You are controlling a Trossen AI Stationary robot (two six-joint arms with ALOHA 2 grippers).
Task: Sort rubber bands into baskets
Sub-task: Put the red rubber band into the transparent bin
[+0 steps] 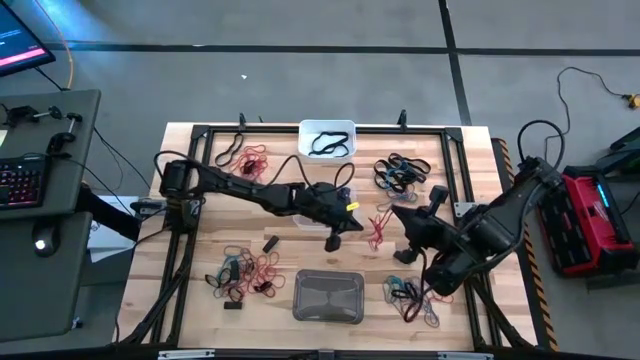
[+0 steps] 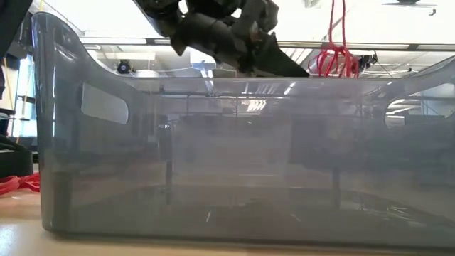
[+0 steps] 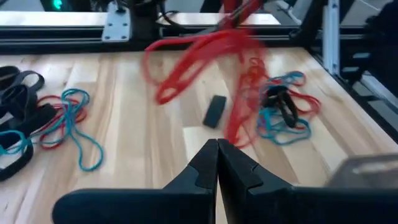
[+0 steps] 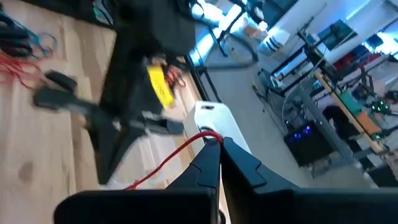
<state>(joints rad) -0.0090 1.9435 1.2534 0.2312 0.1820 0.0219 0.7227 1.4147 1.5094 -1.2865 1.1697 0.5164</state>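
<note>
— How was the light?
— Even and bright from overhead; the desk (image 1: 300,262) showed only soft, short shadows in the high view.
— Any blur?
— The red rubber bands (image 3: 205,59) were smeared in the left wrist view, probably by motion. The low view was hazy through the grey basket (image 2: 227,156), with glare from ceiling lights behind.

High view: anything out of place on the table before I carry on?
Two things. The right gripper is shut on a whole tangle of red rubber bands, not a single one, and it dangles above the table. Also, a small black block lies loose on the wood; it is no band.
</note>
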